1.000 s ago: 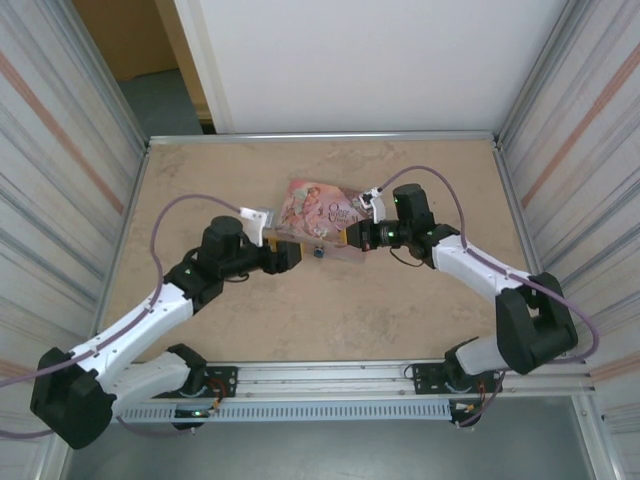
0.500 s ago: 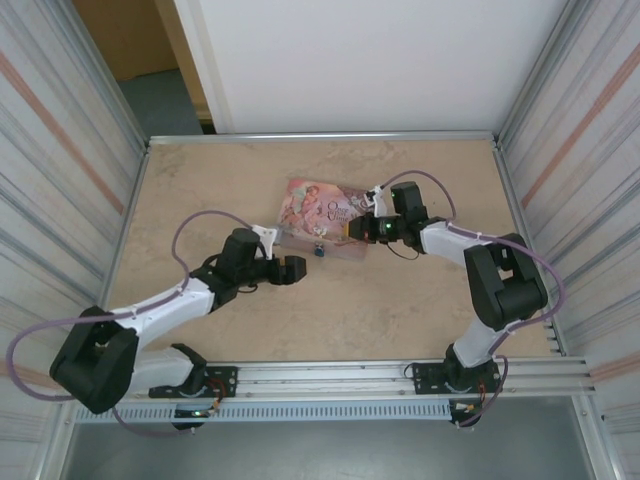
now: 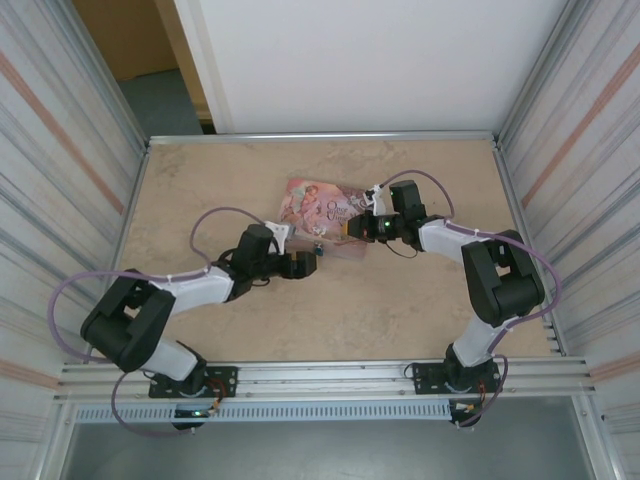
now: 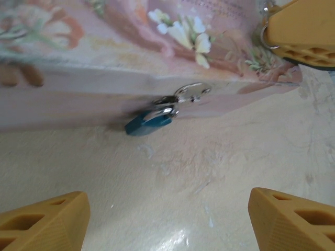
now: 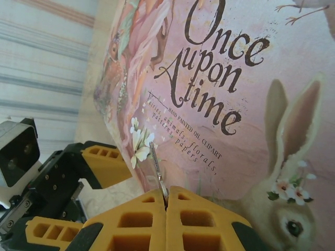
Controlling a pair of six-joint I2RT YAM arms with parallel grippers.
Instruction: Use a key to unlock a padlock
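Padlock [image 4: 149,121], tiny teal body, silvery shackle: likely light, slippery; pinch body, ahead of left gripper [image 4: 170,219], jaws spread; right gripper [image 5: 166,201] clamped on thin silvery key [image 5: 157,170].

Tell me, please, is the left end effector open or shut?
Open: the left end effector shows fingers spread wide, the padlock untouched ahead.

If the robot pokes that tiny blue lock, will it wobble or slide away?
Probably wobble: the padlock seems hooked by its thin shackle to the clasp on the pink tin, so it would likely swing, not slide off. It looks tiny, so probably light. Its shiny metal might slip from the open left tool.
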